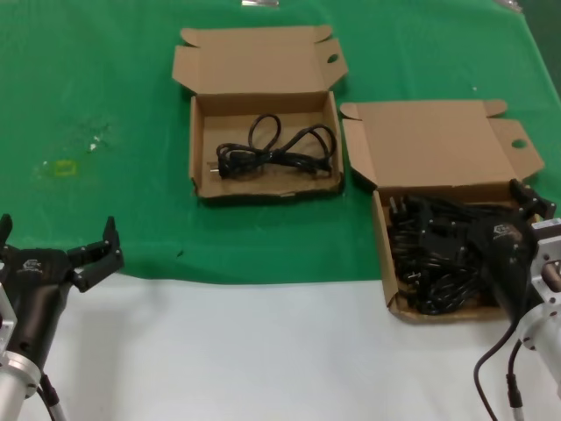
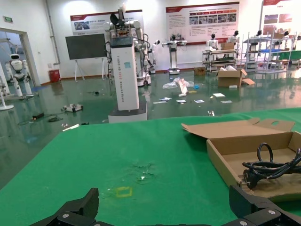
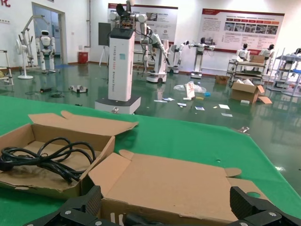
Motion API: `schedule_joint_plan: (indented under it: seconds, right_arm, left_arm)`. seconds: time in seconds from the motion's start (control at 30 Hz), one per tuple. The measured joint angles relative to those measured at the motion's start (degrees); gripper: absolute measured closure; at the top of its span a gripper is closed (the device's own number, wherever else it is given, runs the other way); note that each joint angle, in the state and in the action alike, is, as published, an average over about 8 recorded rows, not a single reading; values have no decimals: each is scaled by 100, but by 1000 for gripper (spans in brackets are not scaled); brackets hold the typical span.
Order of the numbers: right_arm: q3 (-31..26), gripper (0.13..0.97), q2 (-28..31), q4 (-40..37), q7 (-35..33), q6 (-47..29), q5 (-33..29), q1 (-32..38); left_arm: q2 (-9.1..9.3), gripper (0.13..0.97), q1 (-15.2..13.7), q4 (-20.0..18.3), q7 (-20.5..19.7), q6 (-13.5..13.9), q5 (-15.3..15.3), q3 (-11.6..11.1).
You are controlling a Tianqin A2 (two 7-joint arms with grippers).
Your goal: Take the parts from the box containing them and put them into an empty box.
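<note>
L gripper (image 1: pixel 57 254) fingers spread, parked; R gripper (image 1: pixel 533 203) fingers spread over full box (image 1: pixel 387 254).

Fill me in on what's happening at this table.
A two-armed robot is moving black power cords between two open cardboard boxes on a green cloth. The right gripper, fingers open, hangs over the nearer box, which holds a tangled pile of cords. The farther box already holds one looped cord. The left gripper waits open at the near left edge, holding nothing. No cord is in a grip right now.
</note>
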Motion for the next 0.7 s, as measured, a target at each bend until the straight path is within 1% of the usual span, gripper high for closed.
schedule_joint_plan:
  seconds: [0.7]
  right_arm:
    - [0,129,0,0,0,0,0,0]
  left_arm:
    - [0,132,0,0,0,0,0,0]
